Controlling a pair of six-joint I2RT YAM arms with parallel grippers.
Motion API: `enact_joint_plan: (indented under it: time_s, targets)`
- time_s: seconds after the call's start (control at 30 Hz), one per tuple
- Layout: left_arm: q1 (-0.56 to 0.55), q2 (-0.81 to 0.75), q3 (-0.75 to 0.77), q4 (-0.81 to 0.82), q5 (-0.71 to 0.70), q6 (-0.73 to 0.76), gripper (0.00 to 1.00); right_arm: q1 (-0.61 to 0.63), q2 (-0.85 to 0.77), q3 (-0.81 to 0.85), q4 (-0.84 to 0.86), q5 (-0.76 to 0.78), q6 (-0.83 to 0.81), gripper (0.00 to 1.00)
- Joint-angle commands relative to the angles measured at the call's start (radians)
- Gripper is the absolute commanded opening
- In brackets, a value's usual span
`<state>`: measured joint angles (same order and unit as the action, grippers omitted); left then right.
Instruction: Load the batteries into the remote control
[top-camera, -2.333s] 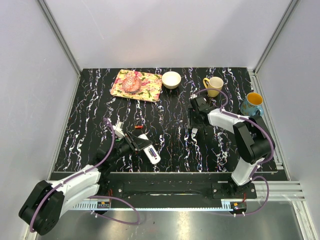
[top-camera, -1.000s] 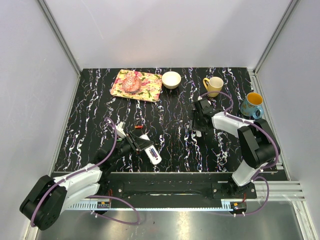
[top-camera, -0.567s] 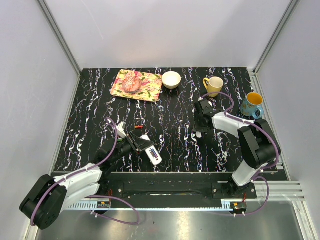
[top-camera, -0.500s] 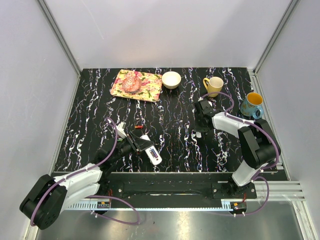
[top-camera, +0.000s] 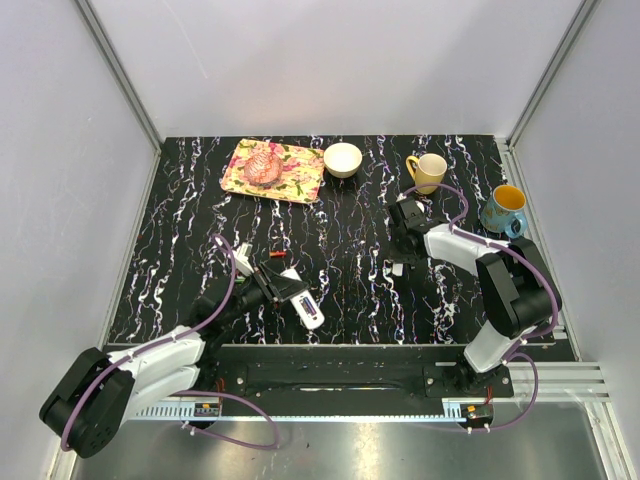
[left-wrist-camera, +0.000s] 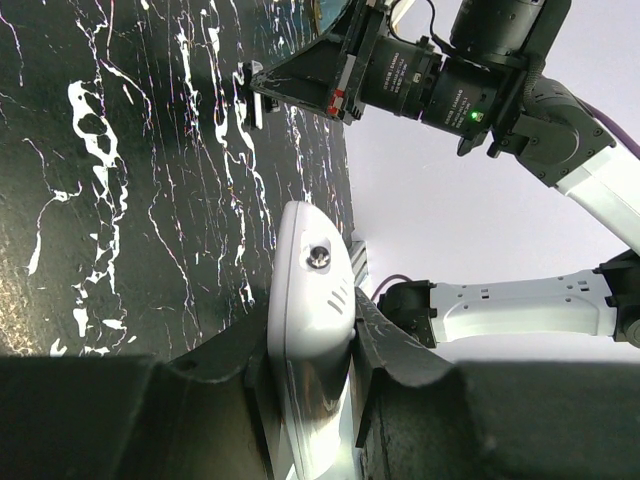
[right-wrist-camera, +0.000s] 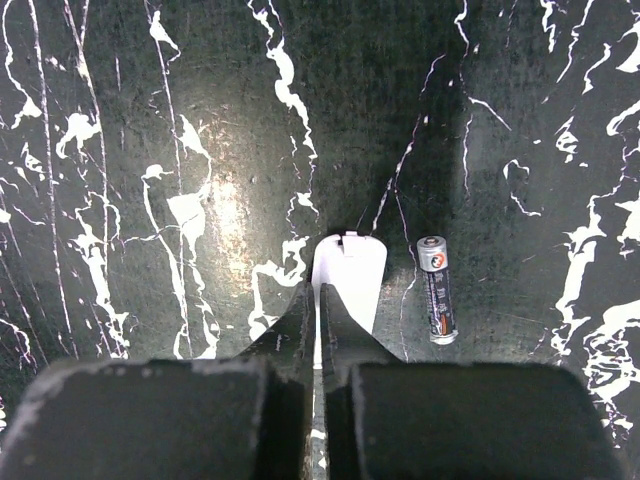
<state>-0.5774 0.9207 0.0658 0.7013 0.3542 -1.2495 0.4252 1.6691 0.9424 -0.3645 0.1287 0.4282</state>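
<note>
Two tools: left tool pinching remote control, right tool pressed together over white cover beside battery.

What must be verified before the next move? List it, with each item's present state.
1. Left claw clamped on the remote control: ok.
2. Right claw shut: ok.
3. Right claw actually gripping the white cover: cannot tell.
4. Battery lying free on the table, beside the cover and apart from it: ok.
5. Remote's slot clear for loading: cannot tell.
</note>
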Motion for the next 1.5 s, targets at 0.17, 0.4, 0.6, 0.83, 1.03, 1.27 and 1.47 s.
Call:
enact_joint_plan:
  time_s: [0.17, 0.4, 0.6, 0.83, 1.03, 1.27, 1.47]
  targets:
    - [-0.006, -0.002, 0.049, 0.070, -0.011, 0.002, 0.00, -0.002, -0.029, 0.004, -0.044, 0.031, 0.014, 0.00]
    - [-0.006, -0.002, 0.055, 0.063, -0.011, 0.007, 0.00, -0.002, -0.121, -0.014, -0.019, -0.044, 0.026, 0.00]
    - [-0.007, 0.004, 0.057, 0.066, -0.009, 0.007, 0.00, 0.000, -0.166, -0.022, -0.001, -0.089, 0.037, 0.00]
    - [-0.007, -0.006, 0.046, 0.067, -0.018, 0.001, 0.00, -0.003, -0.190, -0.082, 0.189, -0.374, 0.104, 0.00]
    - [-0.009, -0.042, 0.022, 0.076, -0.032, -0.007, 0.00, -0.003, -0.152, -0.217, 0.570, -0.630, 0.262, 0.00]
    - [-0.007, -0.102, 0.014, 0.040, -0.054, 0.002, 0.00, -0.029, -0.042, -0.296, 0.710, -0.698, 0.251, 0.00]
    - [-0.009, -0.106, 0.009, 0.033, -0.066, 0.001, 0.00, -0.077, 0.018, -0.358, 0.772, -0.718, 0.257, 0.00]
